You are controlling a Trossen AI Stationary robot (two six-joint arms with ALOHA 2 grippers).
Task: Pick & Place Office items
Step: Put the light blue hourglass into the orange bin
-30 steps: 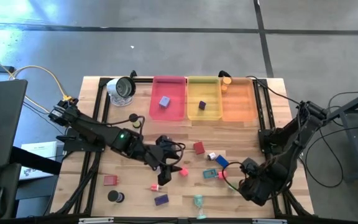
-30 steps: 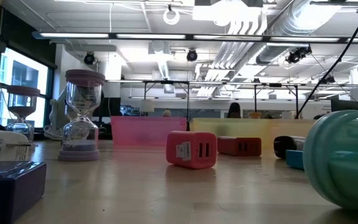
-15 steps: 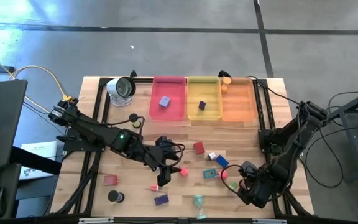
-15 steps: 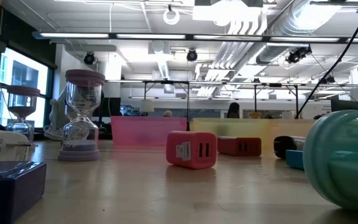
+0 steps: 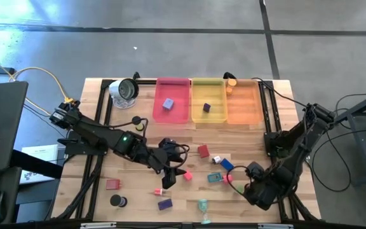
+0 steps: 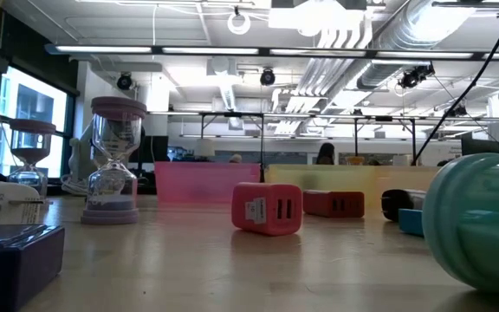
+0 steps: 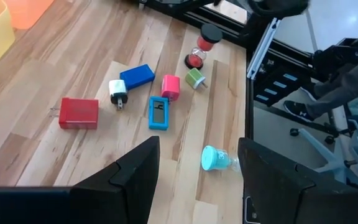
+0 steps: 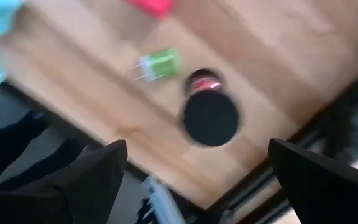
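Note:
Office items lie scattered on the wooden table: a red block (image 5: pixel 203 151), a white plug (image 7: pixel 117 91), a blue block (image 5: pixel 226 165), a teal block (image 7: pixel 158 112), a pink block (image 7: pixel 171 86), a green plug (image 8: pixel 160 64) and a black-topped red hourglass (image 8: pixel 210 115). My left gripper (image 5: pixel 167 170) hovers open over the table's middle, above and left of this cluster, with nothing between its fingers (image 7: pixel 135 177). My right gripper (image 5: pixel 254 186) points down, wide open, above the black-topped hourglass near the right front. In the low view neither gripper shows.
Pink (image 5: pixel 171 100), yellow (image 5: pixel 208 111) and orange (image 5: pixel 243 105) trays line the far edge, the first two each holding a small purple piece. A silver-and-white round object (image 5: pixel 124 89) stands far left. A teal hourglass (image 5: pixel 203 205), purple block (image 5: pixel 164 204), red block (image 5: pixel 112 184) and another black-topped hourglass are near the front.

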